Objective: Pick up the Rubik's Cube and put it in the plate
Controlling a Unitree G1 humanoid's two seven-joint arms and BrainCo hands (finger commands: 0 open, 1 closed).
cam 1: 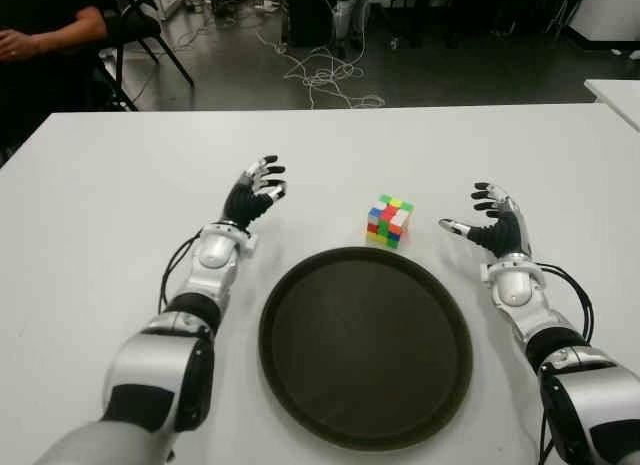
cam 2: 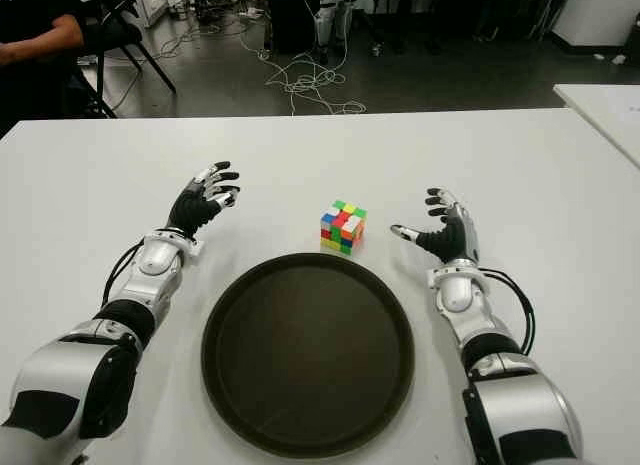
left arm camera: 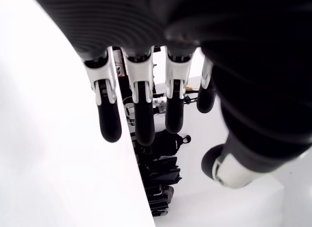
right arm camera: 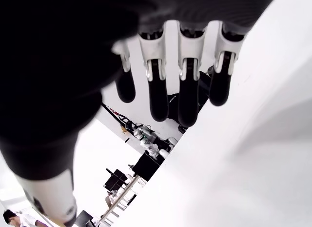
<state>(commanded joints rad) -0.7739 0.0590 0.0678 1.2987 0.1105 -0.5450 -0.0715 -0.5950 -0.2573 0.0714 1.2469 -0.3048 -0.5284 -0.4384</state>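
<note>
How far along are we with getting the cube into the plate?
Nothing looks done yet. The cube sits on the table just beyond the plate, which holds nothing. The right robot hand is open, to the cube's right and apart from it; the left robot hand is open, to the cube's left. Grasping, lifting and placing all remain.
</note>
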